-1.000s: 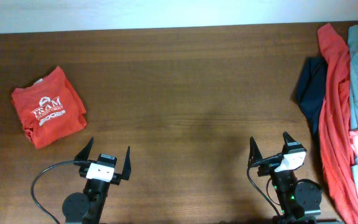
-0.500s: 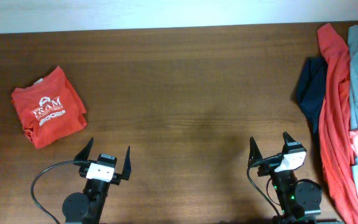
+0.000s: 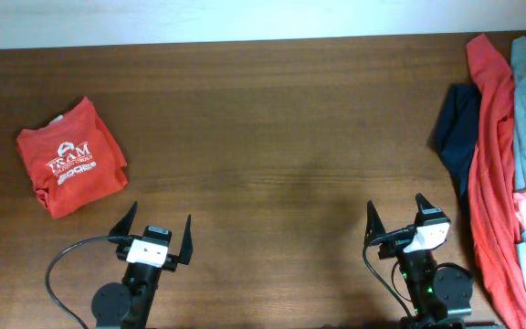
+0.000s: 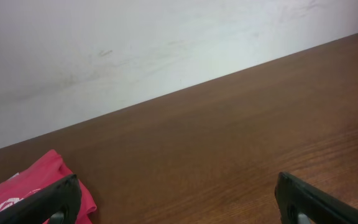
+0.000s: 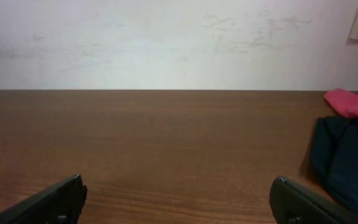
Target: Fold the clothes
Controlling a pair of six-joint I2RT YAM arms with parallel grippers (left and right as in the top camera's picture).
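Both arms are parked at the near edge. The left gripper (image 3: pixel 160 217) and right gripper (image 3: pixel 394 212) each have fingers spread wide with nothing between them. The orange-red T-shirt (image 3: pixel 69 158) lies folded on the left of the table (image 3: pixel 281 119), near the left gripper. The rest of the clothes (image 3: pixel 510 137) are heaped along the right side: red, grey-blue and pink, with a navy piece (image 3: pixel 455 128) poking out. Risks: the layers overlap, so a pinch there likely grabs two garments or drags the whole heap. The heap runs out of the overhead view, so it may slide off. A left arm swing could clip the folded shirt and undo it.
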